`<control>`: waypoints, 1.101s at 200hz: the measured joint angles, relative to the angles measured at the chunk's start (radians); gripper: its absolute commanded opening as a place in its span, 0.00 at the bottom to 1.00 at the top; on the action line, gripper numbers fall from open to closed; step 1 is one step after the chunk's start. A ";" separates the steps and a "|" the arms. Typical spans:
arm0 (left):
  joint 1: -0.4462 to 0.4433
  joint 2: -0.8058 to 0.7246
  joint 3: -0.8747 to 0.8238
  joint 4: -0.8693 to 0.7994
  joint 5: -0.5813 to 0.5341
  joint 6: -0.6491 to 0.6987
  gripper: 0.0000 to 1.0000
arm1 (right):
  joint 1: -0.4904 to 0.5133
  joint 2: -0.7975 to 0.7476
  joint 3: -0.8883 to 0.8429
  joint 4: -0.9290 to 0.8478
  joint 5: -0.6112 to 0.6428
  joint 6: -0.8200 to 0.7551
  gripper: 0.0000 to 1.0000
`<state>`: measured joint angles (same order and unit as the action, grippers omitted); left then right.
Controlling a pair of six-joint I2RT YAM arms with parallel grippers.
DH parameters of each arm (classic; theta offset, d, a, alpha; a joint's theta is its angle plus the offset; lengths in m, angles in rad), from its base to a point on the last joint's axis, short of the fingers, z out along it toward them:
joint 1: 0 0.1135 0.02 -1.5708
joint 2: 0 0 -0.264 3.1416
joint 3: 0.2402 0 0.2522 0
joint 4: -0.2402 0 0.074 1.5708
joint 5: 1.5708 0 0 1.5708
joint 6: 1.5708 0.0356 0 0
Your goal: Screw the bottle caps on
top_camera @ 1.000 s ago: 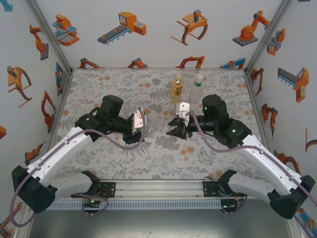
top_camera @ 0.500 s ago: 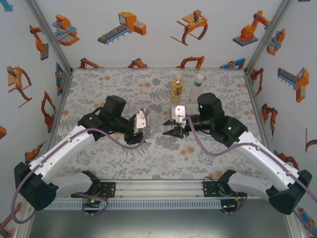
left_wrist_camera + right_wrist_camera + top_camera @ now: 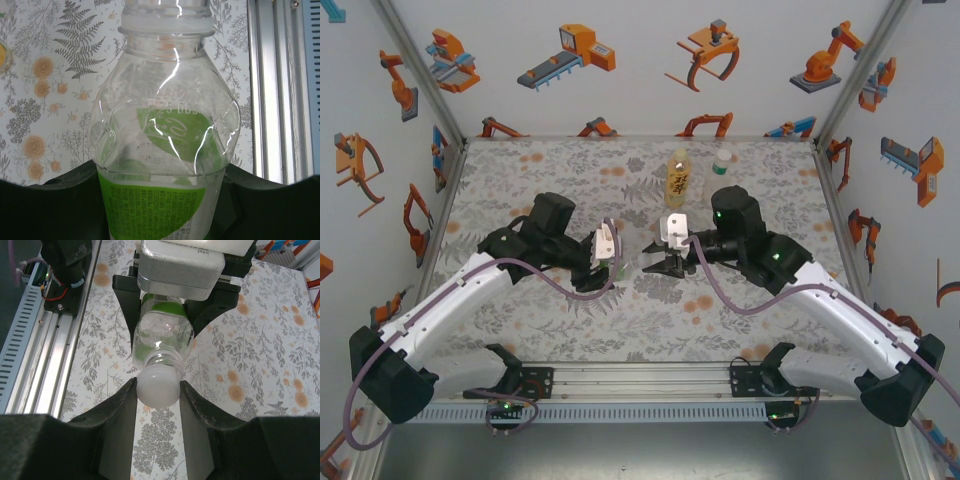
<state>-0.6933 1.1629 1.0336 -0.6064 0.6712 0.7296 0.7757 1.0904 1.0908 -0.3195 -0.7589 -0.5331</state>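
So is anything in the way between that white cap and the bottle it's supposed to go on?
Nothing visible is in the way. The right gripper pinches the white cap right at the mouth of the clear bottle, which the left gripper holds on its side. Cap and neck meet with no gap showing.

Worktop (image 3: 510, 170) is covered in a pale grey cloth printed with ferns and orange blossoms. Behind the worktop, a white back wall (image 3: 640, 95) is noted, patterned with orange-and-grey machine drawings. The left wall (image 3: 365, 210) and right wall (image 3: 915, 230) flanking the worktop carry the same print. Bare metal posts (image 3: 421, 70) are set at the worktop's far corners. An aluminium rail (image 3: 640, 378) is fixed along the worktop's near edge, with a slotted grey strip (image 3: 640, 412) just beyond it. Light is even; only soft shadows are cast on the worktop.
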 measured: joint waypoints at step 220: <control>0.000 -0.002 0.000 -0.008 0.044 0.000 0.00 | 0.006 0.038 0.047 -0.029 -0.043 -0.035 0.03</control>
<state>-0.6933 1.1606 1.0336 -0.6144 0.7155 0.7300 0.7815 1.1286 1.1378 -0.3481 -0.8021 -0.5682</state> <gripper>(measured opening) 0.524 0.374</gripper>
